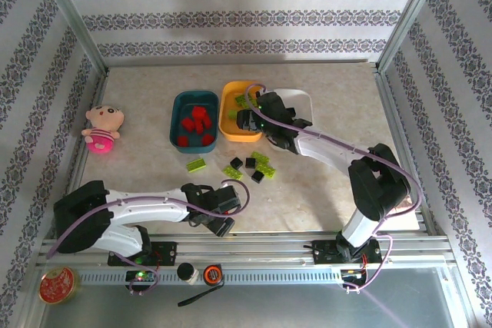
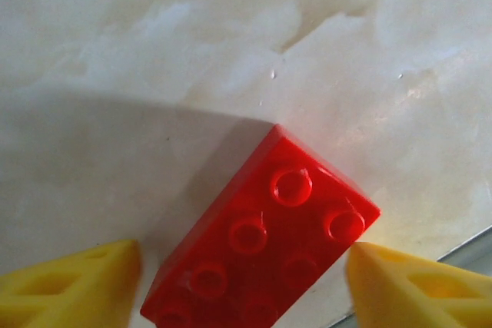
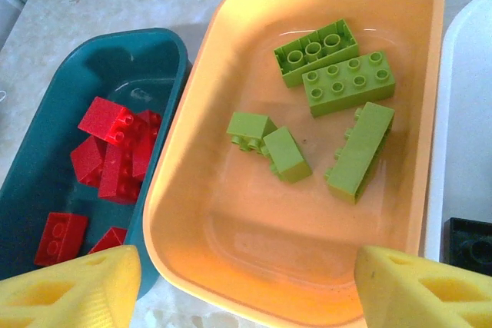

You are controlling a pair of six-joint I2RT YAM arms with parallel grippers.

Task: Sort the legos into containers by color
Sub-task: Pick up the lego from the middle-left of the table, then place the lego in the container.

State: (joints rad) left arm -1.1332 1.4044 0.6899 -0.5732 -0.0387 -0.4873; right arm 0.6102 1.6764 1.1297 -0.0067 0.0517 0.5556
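In the left wrist view a red lego lies studs up on the pale table, near the front edge. My left gripper is closing on it, its yellow fingertips still apart on either side. From above, the left gripper sits low at the table's front. My right gripper hangs open over the orange-yellow tray, nothing between its fingers. That tray holds several lime legos. The teal tray holds several red legos. A black lego lies in the white tray.
Loose lime legos and black legos lie mid-table in front of the trays. A pink doll sits at the left. A round red-gold tin rests off the table's front left. Metal frame rails border the table.
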